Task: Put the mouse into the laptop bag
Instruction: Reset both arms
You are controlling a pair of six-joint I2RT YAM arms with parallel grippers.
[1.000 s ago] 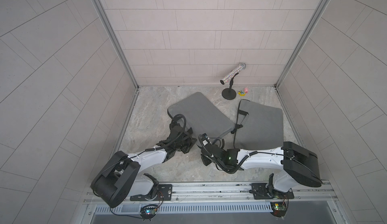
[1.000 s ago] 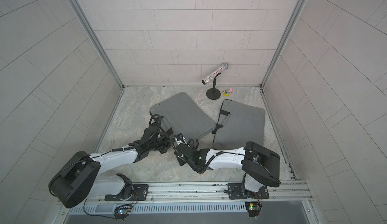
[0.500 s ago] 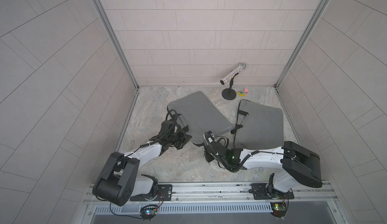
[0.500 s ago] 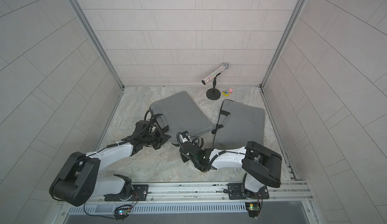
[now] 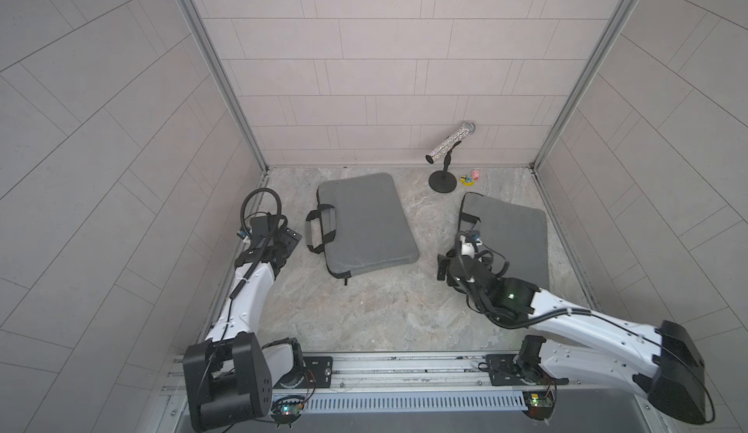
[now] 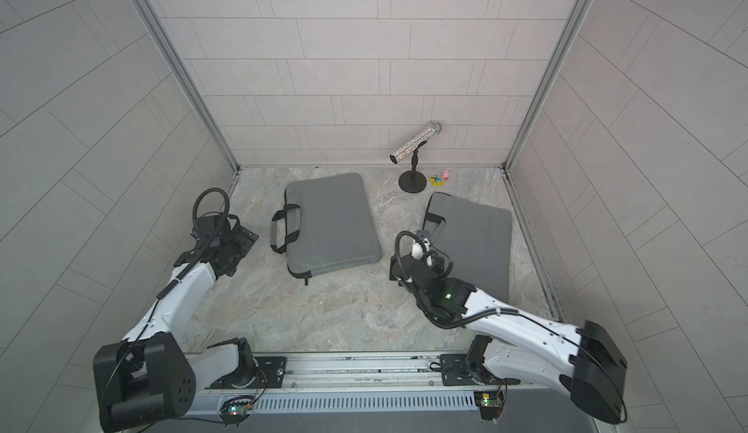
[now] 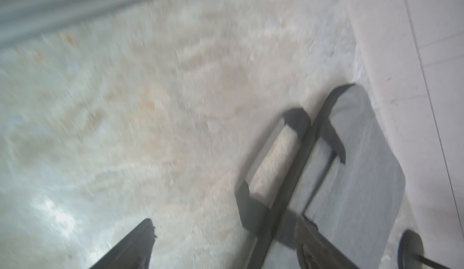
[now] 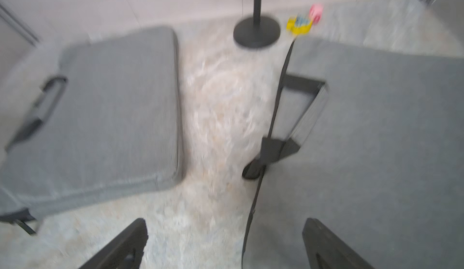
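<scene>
- The left claw [image 7: 224, 220] hangs wide open and empty over bare table [image 5: 384, 309], near the handle edge of the laptop bag [image 5: 364, 220].
- The right claw [image 8: 224, 220] is spread wide and empty, straddling the handle-side edge of a second bag [image 5: 510, 241].
- A clear strip of table runs between the two bags.
- A microphone stand [image 5: 443, 184] sits near the back wall.
- The mouse cannot be made out in any view.
</scene>
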